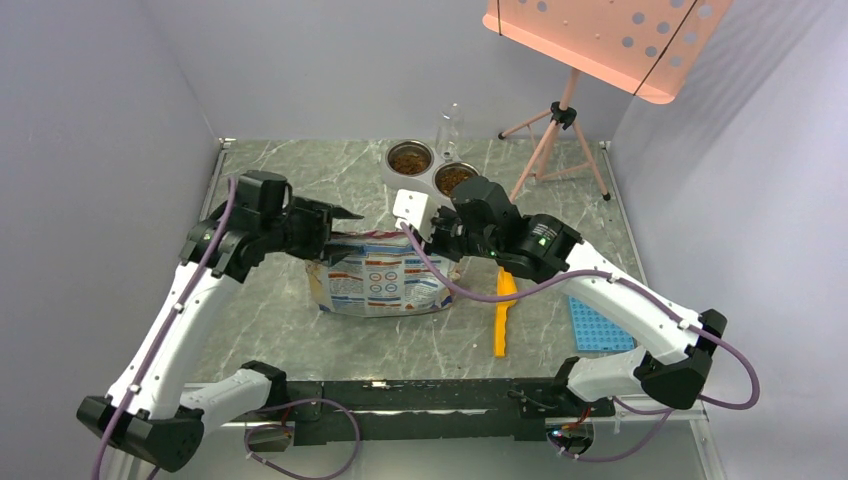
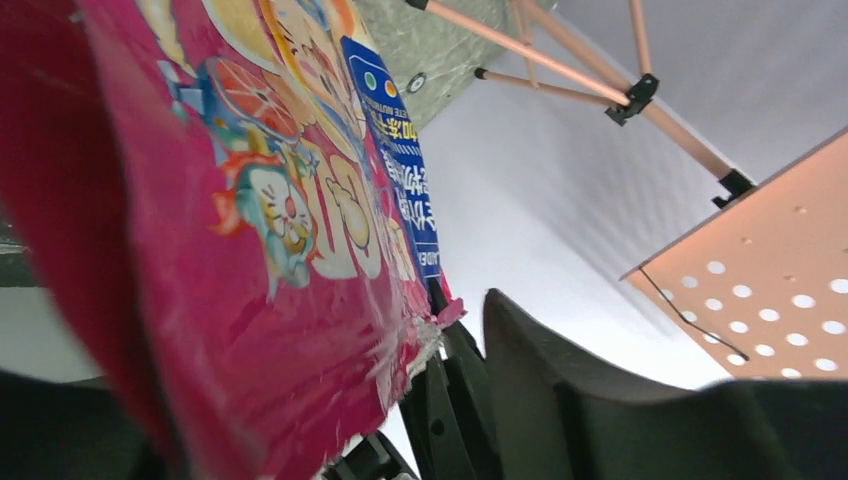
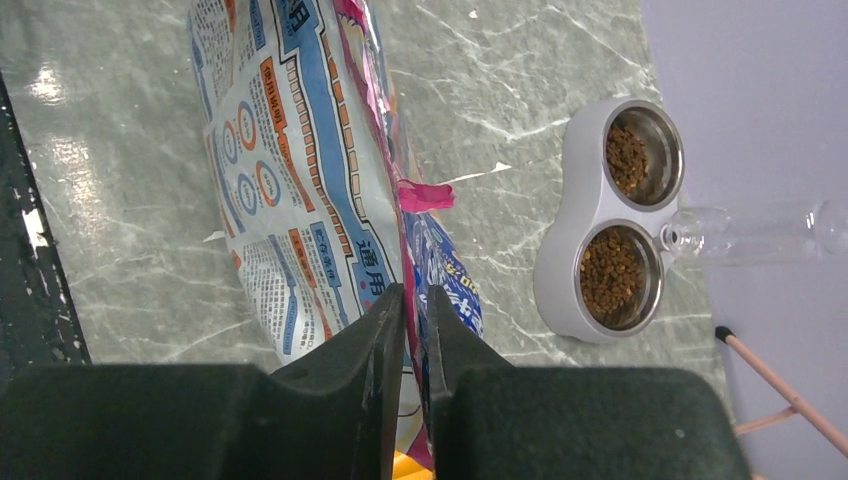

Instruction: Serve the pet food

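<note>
Grey-green marbled desk (image 1: 290,170) carrying the scene. At its centre stands a pink, red and blue printed foil bag (image 1: 385,285), upright, with its mouth upward.

The right end effector (image 3: 417,320) has its fingers pressed almost together on the bag's upper edge, pinching the foil. The left end effector (image 1: 340,215) is at the opposite top corner. Its fingers are spread with the bag's edge between them, and whether they bear on the foil cannot be told.

A white twin-bowl feeder with steel cups (image 3: 560,270) sits beyond the bag. A yellow plastic scoop (image 1: 503,320) lies flat on the desk, beside the bag.

The dark-brown kibble pellets (image 3: 612,272) lie in both cups. Any left inside the bag is hidden.

Step in hand, by judgement: serving appears largely complete, and the bag is being handled at its mouth. The next move calls for both arms to act together and keep the bag upright so nothing spills.

Writing: the white-and-blue back panel bears large characters that seem to read "通用". The pink front shows a cartoon cat. The white text on the blue strip is too blurred to read, and no brand name is legible.
</note>
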{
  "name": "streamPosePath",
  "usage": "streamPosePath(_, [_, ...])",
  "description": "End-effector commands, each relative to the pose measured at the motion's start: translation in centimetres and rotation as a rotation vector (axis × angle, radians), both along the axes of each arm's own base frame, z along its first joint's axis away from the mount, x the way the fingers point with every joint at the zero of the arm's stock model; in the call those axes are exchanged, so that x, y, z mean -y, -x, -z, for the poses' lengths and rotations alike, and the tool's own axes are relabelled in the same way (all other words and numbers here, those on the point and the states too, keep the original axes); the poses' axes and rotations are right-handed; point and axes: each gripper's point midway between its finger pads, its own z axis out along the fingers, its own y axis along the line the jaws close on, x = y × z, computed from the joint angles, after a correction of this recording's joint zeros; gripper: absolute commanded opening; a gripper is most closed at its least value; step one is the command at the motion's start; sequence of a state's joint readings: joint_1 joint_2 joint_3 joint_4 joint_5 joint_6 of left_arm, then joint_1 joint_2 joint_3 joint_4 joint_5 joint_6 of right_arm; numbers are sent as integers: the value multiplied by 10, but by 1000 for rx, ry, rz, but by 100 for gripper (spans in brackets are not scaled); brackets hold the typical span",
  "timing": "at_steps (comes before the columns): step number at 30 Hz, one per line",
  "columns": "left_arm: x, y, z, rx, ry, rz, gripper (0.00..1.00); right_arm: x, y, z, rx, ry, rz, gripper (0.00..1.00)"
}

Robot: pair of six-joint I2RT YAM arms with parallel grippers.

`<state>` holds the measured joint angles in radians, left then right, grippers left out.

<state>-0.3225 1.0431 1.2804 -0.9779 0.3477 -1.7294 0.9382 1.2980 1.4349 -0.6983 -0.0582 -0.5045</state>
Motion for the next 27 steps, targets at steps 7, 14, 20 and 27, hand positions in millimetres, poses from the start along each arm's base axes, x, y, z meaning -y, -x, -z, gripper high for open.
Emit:
streamPosePath(7, [-2, -18, 3, 50, -36, -93, 22, 21, -5, -11, 51, 0, 86, 20])
streamPosePath(14, [-9, -13, 5, 37, -42, -107, 0, 57, -23, -17, 2, -42, 139, 61])
streamPosePath(20, [-7, -12, -1, 47, -20, -102, 0, 55, -12, -9, -42, -15, 36, 78])
streamPosePath(27, [-3, -12, -1, 35, -25, -74, 0, 13, -23, -29, -66, -101, -25, 77])
